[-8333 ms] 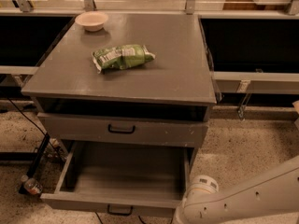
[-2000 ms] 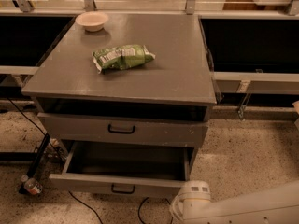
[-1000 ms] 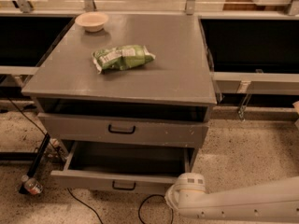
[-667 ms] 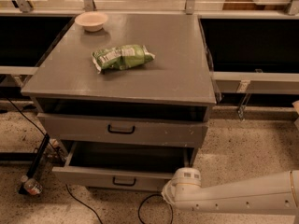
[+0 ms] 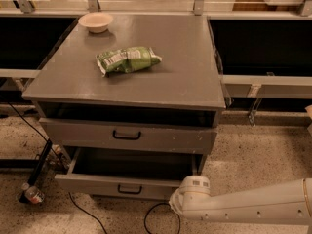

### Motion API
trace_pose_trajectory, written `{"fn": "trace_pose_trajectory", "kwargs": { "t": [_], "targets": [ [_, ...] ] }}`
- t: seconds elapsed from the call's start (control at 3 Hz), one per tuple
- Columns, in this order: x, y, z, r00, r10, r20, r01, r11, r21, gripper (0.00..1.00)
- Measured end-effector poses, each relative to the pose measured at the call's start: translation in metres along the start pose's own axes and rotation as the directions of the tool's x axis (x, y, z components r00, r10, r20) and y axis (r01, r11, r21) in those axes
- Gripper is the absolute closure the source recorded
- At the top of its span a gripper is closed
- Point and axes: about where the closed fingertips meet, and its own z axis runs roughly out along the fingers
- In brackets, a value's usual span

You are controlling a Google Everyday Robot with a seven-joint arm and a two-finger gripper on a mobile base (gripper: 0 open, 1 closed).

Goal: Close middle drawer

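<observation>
Middle drawer (image 5: pixel 117 185), lower of two, front facing near, long axis left-right. One bag (image 5: pixel 127 60), one bowl (image 5: pixel 96 22). Gripper (image 5: pixel 181 201) at drawer's right corner; grip state unclear.

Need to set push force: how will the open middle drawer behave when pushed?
The middle drawer looks a rigid wooden box, nothing visible inside: probably light and stiff. The gripper is at its right front corner, off the central handle, so pushing there might skew it.
</observation>
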Motion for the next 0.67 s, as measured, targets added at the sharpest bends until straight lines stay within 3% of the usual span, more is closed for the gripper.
{"fn": "trace_pose_trajectory", "kwargs": {
  "t": [0.67],
  "targets": [
    [0.0000,0.0000,0.0000,1.000,0.000,0.000,0.000,1.0000,0.000,0.35]
  ]
}}
